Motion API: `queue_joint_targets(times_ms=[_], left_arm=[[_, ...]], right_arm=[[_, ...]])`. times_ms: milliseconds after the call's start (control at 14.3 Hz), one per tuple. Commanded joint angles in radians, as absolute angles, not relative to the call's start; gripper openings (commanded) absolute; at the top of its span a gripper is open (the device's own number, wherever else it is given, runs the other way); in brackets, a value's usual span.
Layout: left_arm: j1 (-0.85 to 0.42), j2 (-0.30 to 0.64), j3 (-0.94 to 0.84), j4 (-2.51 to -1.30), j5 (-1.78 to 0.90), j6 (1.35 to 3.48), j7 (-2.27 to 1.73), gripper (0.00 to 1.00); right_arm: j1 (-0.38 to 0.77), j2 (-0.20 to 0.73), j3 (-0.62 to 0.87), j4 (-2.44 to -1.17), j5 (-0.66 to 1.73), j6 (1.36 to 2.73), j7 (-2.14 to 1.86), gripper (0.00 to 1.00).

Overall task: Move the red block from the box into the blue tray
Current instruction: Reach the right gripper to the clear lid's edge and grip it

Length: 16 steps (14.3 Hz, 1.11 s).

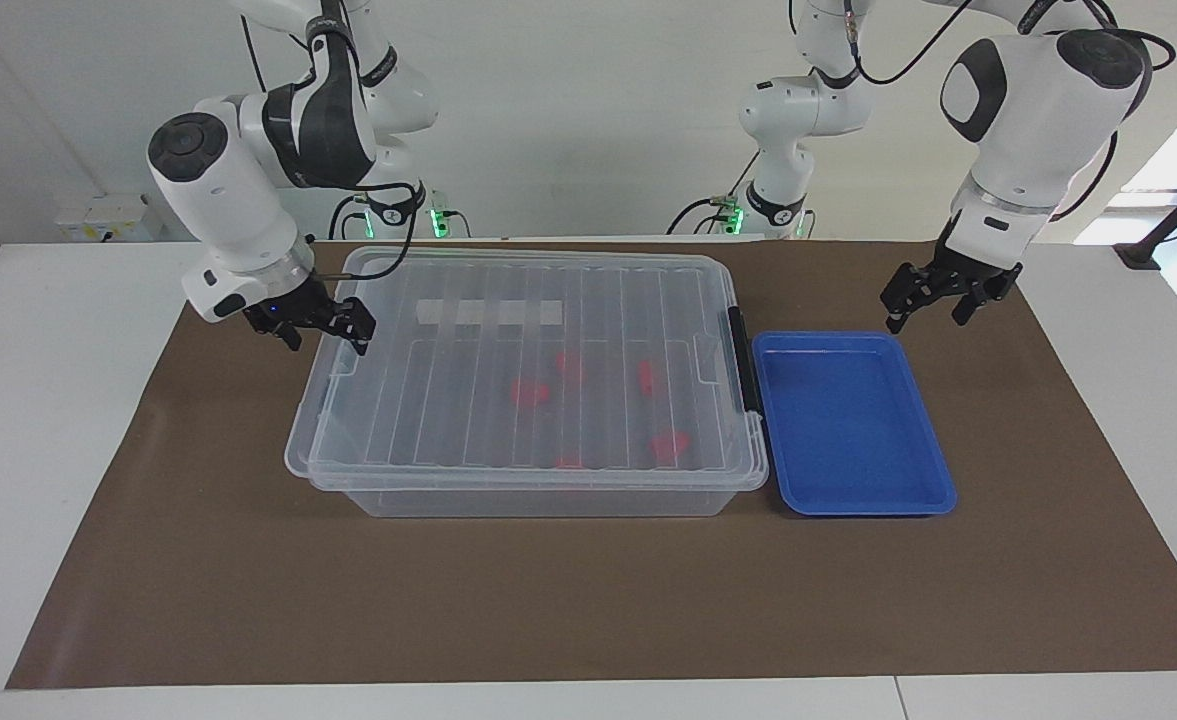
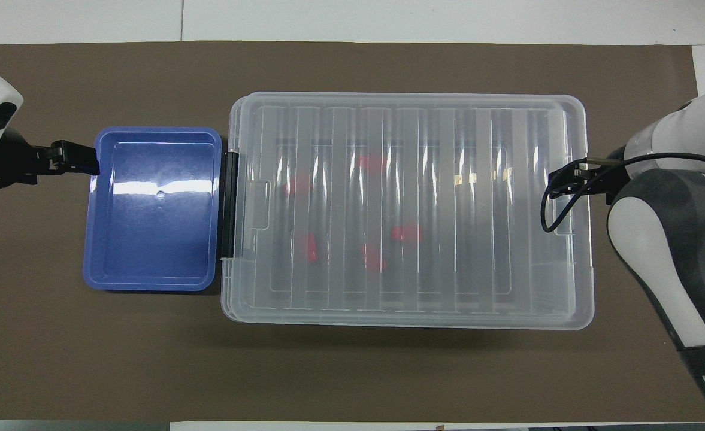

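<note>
The box (image 1: pixel 538 495) (image 2: pixel 412 100) is a large clear bin on the brown mat, and its ribbed lid is on. Several red pieces show blurred through the lid. One narrow piece among them looks like the red block (image 1: pixel 645 376) (image 2: pixel 311 247). The blue tray (image 1: pixel 848 425) (image 2: pixel 154 206) lies empty beside the box, toward the left arm's end. My right gripper (image 1: pixel 326 338) (image 2: pixel 559 182) hangs open over the lid's edge at the right arm's end, holding nothing. My left gripper (image 1: pixel 926 314) (image 2: pixel 76 163) waits open and empty in the air by the tray's outer edge.
A black latch (image 1: pixel 743 360) (image 2: pixel 230 203) runs along the box's end that faces the tray. The brown mat (image 1: pixel 588 600) covers the table, and white tabletop (image 1: pixel 48 400) shows at both ends.
</note>
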<state>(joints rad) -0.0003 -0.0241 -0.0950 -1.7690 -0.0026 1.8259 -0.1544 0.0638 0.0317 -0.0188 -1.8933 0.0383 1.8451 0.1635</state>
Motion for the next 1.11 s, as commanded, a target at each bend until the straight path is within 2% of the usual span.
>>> queue_joint_targets(times_ms=[0,418,1045], left_arm=[[0.003,-0.044,-0.095,-1.786,-0.017,1.815,-0.147,1.00],[0.003,-0.044,-0.095,-1.786,-0.017,1.815,-0.147,1.00],[0.003,-0.046,-0.095,-1.786,-0.017,1.815,-0.147,1.00]], right_arm=[[0.058,-0.005,-0.017,-1.948,0.043,1.879,0.135,1.00],[0.043,-0.023,-0.029,-2.022,0.017,1.924,0.048,1.00],[0.026,-0.026,-0.078,-2.025,-0.006,1.939,-0.050,1.00]])
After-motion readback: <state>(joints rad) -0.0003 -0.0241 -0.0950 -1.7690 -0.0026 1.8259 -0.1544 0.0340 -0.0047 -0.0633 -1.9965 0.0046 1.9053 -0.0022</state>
